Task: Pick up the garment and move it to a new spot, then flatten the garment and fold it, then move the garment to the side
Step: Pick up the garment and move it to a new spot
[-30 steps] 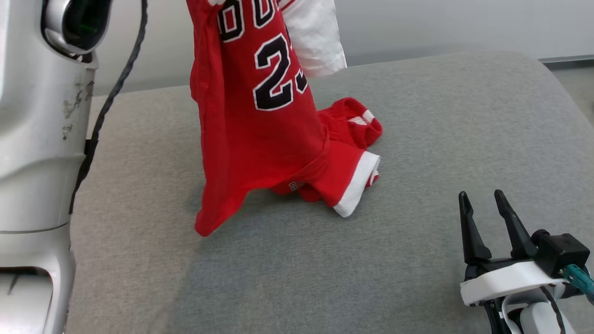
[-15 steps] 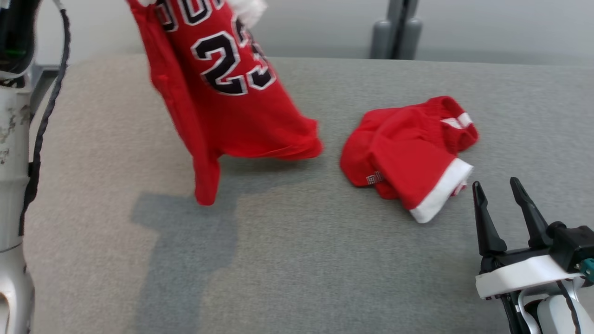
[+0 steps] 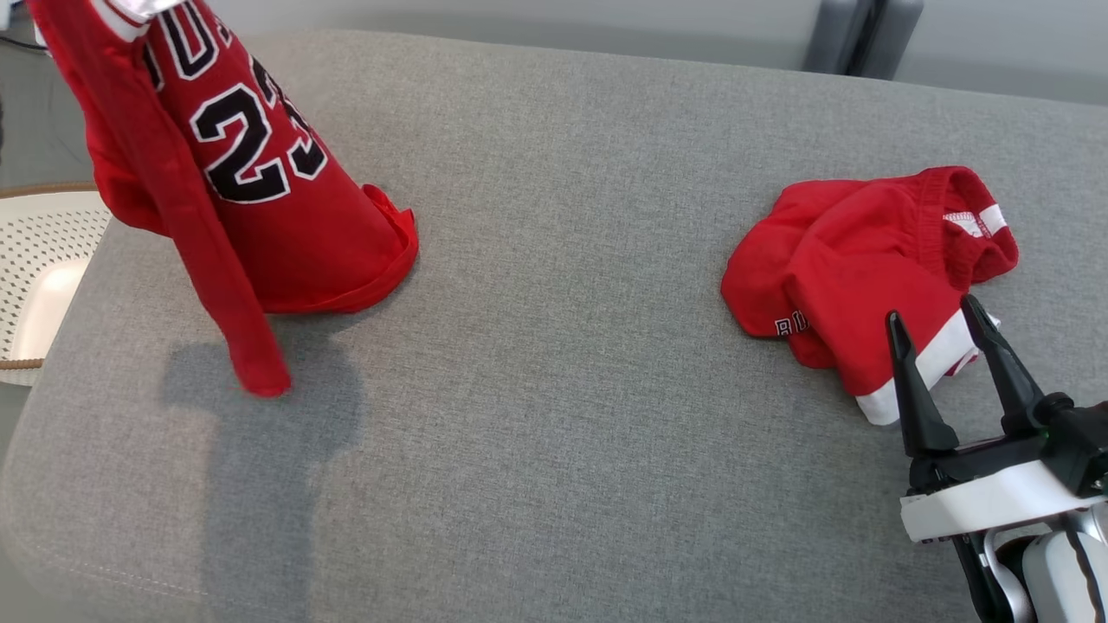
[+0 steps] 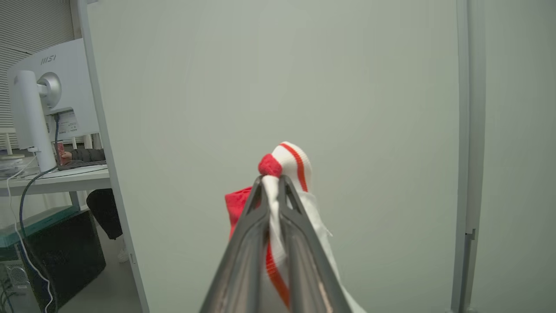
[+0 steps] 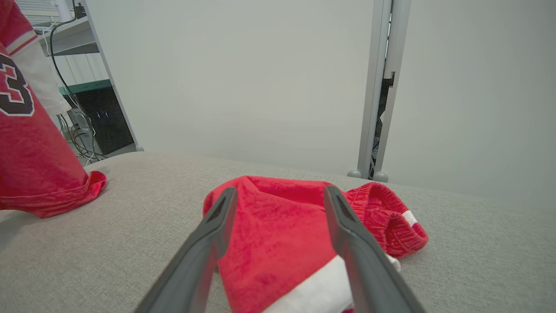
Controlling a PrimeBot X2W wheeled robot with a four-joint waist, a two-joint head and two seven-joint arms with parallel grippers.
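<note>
**Head view.** We note a red jersey point(image 3: 260, 208), number 23 in black, hanging at the upper left. Its top runs out of the picture. The hem touches the grey cloth-covered worktop point(image 3: 554, 363), and one long red strip hangs to the surface near the left edge. Red shorts point(image 3: 848, 260) with a white band lie crumpled at the right, well apart from the jersey. The right tool point(image 3: 930, 310) rises from the lower right with its two dark fingers spread wide and nothing between them. The tips overlap the white band in our line of sight, but we cannot tell whether they touch it. A white perforated basket point(image 3: 39, 260) sits off the worktop's left edge.

**Left wrist view.** The left tool point(image 4: 272, 179) is clamped on a bunch of the jersey's white trim with a red stripe. A red knot of cloth pokes out past the tips, and the rest of the fabric hangs below the fingers. Behind it we see a pale partition point(image 4: 278, 87). At the far left a monitor point(image 4: 52, 95) stands on a desk.

**Right wrist view.** The fingers are wide apart and empty. We see the shorts past and below them on the worktop. The jersey's hem rests on the surface at the far left.
</note>
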